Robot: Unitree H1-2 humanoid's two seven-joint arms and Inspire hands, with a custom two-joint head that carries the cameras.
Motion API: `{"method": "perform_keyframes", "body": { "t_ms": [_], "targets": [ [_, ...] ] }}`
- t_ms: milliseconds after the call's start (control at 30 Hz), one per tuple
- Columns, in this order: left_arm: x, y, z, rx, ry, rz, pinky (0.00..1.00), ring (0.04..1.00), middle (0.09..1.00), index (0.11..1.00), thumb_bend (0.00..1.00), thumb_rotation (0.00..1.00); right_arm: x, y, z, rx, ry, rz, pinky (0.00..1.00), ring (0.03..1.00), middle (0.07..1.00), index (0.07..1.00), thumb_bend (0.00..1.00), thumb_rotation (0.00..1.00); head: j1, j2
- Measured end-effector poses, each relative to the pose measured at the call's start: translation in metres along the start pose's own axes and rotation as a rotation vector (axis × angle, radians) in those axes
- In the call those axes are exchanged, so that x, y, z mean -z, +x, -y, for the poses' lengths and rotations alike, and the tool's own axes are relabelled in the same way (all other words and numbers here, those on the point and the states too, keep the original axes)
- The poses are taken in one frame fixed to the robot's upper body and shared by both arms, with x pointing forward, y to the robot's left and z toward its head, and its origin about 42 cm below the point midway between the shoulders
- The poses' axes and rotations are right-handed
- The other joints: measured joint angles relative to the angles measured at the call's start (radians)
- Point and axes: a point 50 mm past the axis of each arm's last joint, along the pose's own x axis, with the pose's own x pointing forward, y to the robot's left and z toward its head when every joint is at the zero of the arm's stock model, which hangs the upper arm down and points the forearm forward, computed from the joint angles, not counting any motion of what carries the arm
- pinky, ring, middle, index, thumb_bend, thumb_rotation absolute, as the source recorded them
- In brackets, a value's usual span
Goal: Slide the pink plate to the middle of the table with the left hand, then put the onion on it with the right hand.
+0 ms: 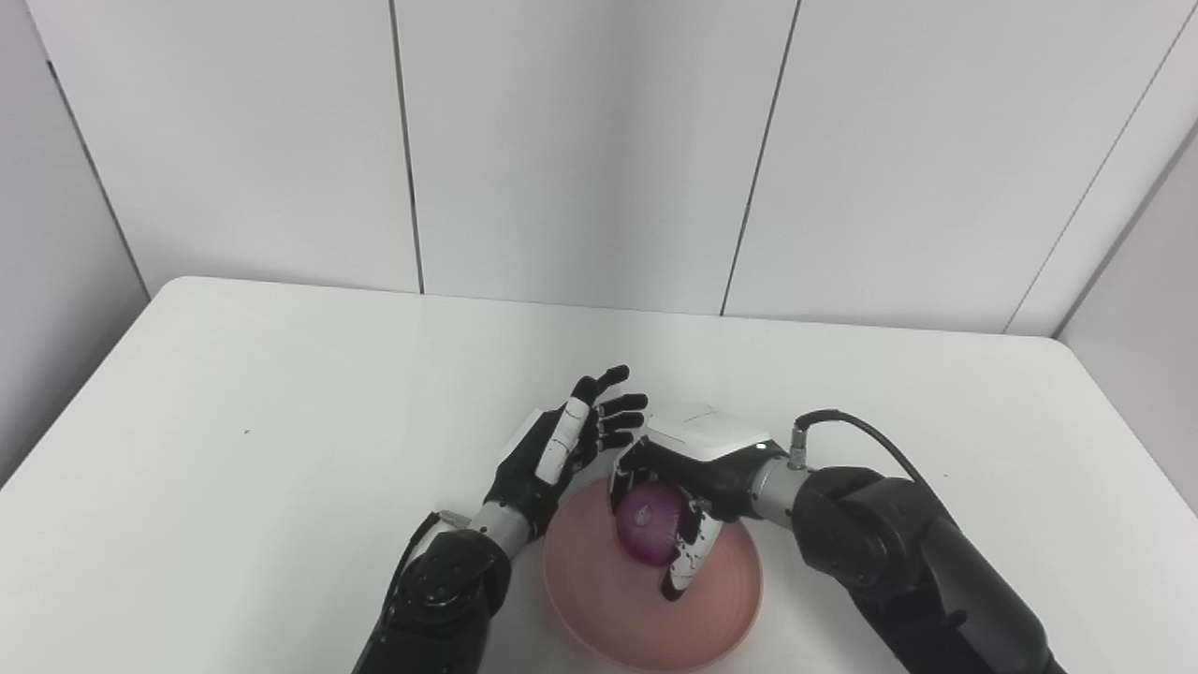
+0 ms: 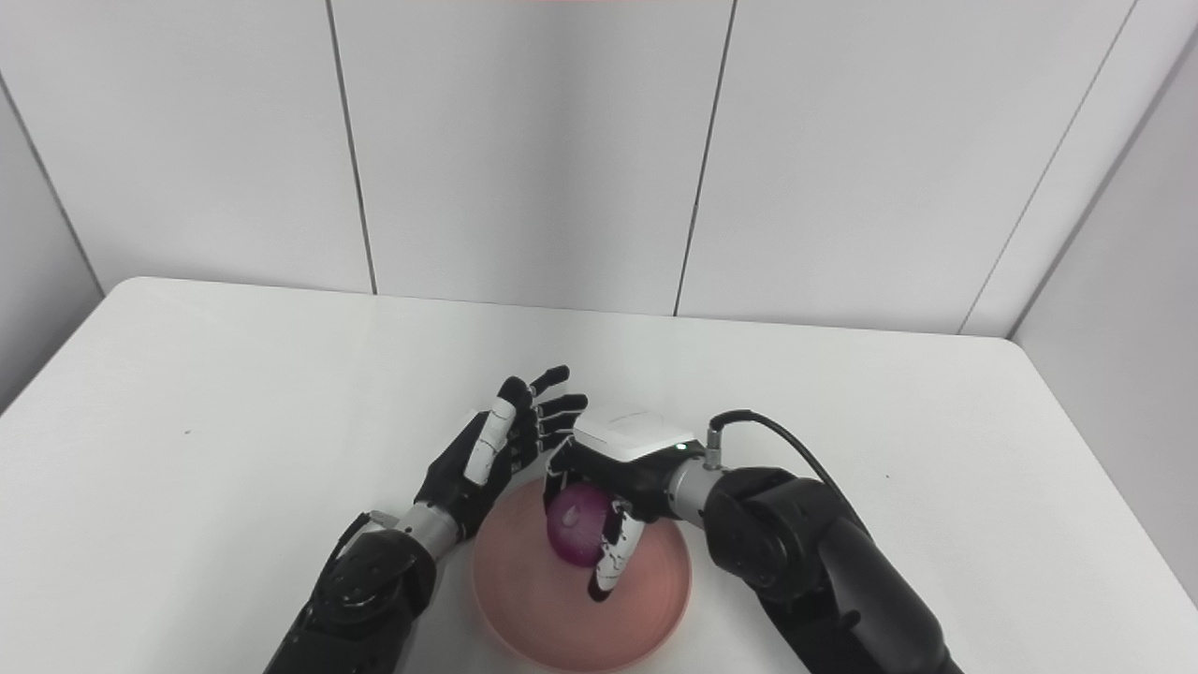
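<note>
A pink plate [image 1: 618, 608] lies near the table's front edge, about midway across. A purple onion [image 1: 648, 524] is over the plate's far half, and my right hand [image 1: 688, 477] is shut on it from above, fingers wrapped around its sides. Whether the onion touches the plate I cannot tell. My left hand [image 1: 571, 440] is open with fingers spread, just beyond the plate's far left rim, beside the right hand. In the right eye view the onion [image 2: 576, 526] and the plate [image 2: 543, 608] show the same arrangement.
The white table [image 1: 281, 421] stretches out left, right and behind the hands, with rounded far corners. Grey wall panels stand behind it. A black cable loops off my right wrist [image 1: 842, 421].
</note>
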Motion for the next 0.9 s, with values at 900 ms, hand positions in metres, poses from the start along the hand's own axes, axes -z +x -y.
{"method": "perform_keyframes", "body": {
  "t_ms": [900],
  "targets": [
    [0.001,0.003,-0.001,0.01,0.004,-0.007,0.86,0.846,0.827,0.909,0.95,1.0,-0.009,-0.018,0.027,0.032,-0.021,0.038,0.48,0.565,0.64,0.678,1.0,0.65,-0.005,-0.014]
  ]
}}
